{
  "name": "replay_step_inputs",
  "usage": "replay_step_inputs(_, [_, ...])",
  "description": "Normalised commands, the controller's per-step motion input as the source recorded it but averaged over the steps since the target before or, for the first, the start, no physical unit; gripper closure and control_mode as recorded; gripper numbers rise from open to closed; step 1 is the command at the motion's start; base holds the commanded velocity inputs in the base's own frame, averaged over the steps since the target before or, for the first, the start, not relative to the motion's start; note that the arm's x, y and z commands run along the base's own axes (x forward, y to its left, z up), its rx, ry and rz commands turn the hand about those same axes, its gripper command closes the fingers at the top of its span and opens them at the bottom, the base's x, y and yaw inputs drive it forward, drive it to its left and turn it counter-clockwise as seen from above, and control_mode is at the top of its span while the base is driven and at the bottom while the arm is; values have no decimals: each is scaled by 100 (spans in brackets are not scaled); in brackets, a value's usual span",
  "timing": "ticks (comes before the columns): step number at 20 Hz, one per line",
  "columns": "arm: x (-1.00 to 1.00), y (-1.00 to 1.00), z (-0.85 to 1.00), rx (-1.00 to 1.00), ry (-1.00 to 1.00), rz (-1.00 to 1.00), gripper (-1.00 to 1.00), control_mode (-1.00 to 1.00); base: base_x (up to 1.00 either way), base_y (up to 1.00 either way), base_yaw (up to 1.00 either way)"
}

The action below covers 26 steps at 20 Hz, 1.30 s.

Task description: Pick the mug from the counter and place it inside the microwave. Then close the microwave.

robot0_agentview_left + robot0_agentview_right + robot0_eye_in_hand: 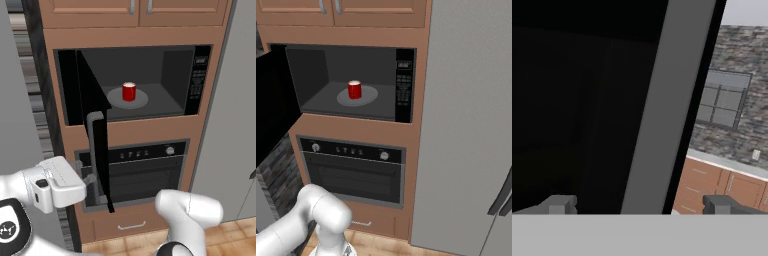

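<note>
From the left we see the microwave door [92,130] swung wide open, edge-on to us, its grey handle [96,150] standing between the arm and the black oven [353,170] below. The gripper [639,204] is spread fully and holds nothing, its fingertips [559,204] straddling that handle, though we cannot tell whether they touch it. Further right, the red mug [129,91] stands upright on the grey turntable [141,100] inside the microwave [351,82], whose door hides its left wall.
</note>
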Motion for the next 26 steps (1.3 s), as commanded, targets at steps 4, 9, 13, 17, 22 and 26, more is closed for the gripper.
replay_step_inputs(4, [0, -1, 0, 0, 0, -1, -100, -100, 0, 0, 0])
replay_step_inputs(9, [0, -10, 0, 0, 0, 0, -100, -100, 0, 0, 0])
replay_step_inputs(13, [0, -14, 0, 0, 0, 0, -100, -100, 0, 0, 0])
replay_step_inputs(17, [0, -21, 0, 0, 1, 0, -100, -100, 0, 0, 0])
replay_step_inputs(22, [-3, -25, 0, 0, 3, 0, -100, -100, 0, 0, 0])
replay_step_inputs(26, [-7, -24, 0, 0, 5, 0, -100, -100, 0, 0, 0])
